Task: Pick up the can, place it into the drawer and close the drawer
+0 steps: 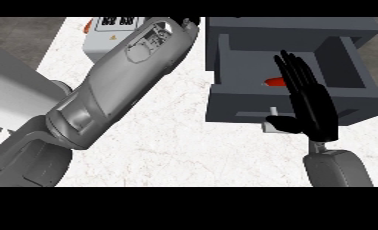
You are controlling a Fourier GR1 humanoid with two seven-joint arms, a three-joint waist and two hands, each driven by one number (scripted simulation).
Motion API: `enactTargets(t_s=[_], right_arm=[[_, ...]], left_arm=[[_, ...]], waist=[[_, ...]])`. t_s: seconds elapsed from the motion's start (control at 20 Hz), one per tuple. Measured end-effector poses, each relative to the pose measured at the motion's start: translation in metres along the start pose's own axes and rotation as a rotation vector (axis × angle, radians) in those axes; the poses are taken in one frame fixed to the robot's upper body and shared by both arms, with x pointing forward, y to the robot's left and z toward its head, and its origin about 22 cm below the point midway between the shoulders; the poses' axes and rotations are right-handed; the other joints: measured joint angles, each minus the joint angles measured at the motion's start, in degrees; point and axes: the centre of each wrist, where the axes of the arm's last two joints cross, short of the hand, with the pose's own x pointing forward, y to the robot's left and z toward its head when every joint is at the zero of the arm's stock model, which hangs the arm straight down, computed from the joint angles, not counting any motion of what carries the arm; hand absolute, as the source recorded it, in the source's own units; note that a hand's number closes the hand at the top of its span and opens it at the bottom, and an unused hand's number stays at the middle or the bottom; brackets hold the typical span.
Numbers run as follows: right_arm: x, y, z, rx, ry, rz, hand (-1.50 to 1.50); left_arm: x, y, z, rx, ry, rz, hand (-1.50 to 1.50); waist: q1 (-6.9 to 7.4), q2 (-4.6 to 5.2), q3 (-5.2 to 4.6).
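Note:
A dark grey drawer (244,106) stands pulled out from its cabinet (288,29) at the right. Inside it a small red patch, the can (275,80), shows beside my right hand's fingers, which hide most of it. My right hand (314,109) is open with straight fingers pointing away, held flat over the drawer's front wall. Its thumb lies by the pale handle (273,119). My left forearm (118,84) crosses the view from lower left to the top middle. Of my left hand (190,21) only a black sliver shows, by the cabinet's top left corner.
A white box-like appliance (103,41) with a printed label stands at the back left, partly behind my left forearm. The white marble counter (184,144) spreads in front of the drawer.

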Motion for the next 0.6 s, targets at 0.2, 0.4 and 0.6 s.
enactTargets(t_s=[0.2, 0.4, 0.6], right_arm=[[-0.008, 0.013, -0.015, -0.028, 0.005, 0.046, -1.50], [-0.019, 0.022, -0.031, -0.048, 0.017, 0.094, -1.50], [-0.026, 0.031, -0.045, -0.073, 0.015, 0.151, -1.50]], left_arm=[[0.001, 0.017, 0.000, 0.003, 0.005, 0.001, -1.50], [0.007, 0.039, -0.003, -0.001, 0.003, 0.000, -1.50], [0.007, 0.050, 0.000, -0.009, 0.014, -0.011, -1.50]], waist=[[0.29, -0.45, -0.49], [1.11, -0.68, -0.83], [1.49, -0.81, -1.06]])
